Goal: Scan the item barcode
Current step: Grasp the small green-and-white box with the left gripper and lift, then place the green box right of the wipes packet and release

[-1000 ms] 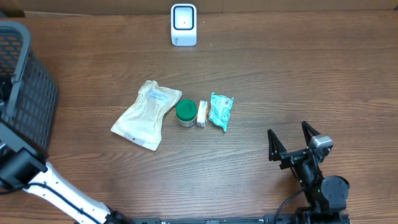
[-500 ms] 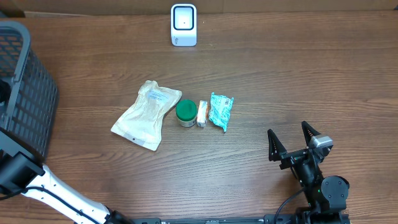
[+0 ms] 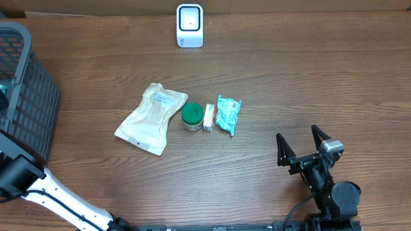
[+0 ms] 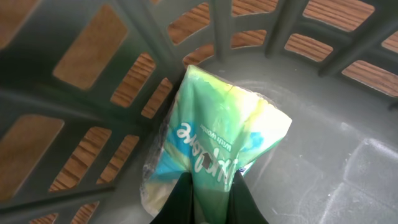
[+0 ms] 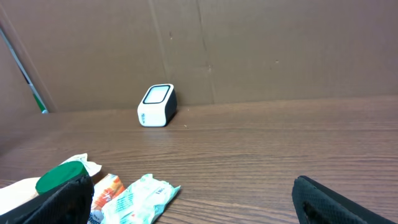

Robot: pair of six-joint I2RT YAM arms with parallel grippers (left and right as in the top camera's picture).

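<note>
At the far left stands the dark basket, and the left arm reaches down inside it. Seen from its wrist, the left claw is clenched on the lower edge of a green-and-white packet. The packet stands up from between the two fingers and leans into the basket's slatted corner. Further right, in the middle of the wooden table, a tan pouch, a green-lidded jar, a small orange packet and a teal packet lie in a close row. The white scanner sits at the far edge behind them. At the near right, the right claw is spread wide with nothing between its fingers, well apart from the row.
</note>
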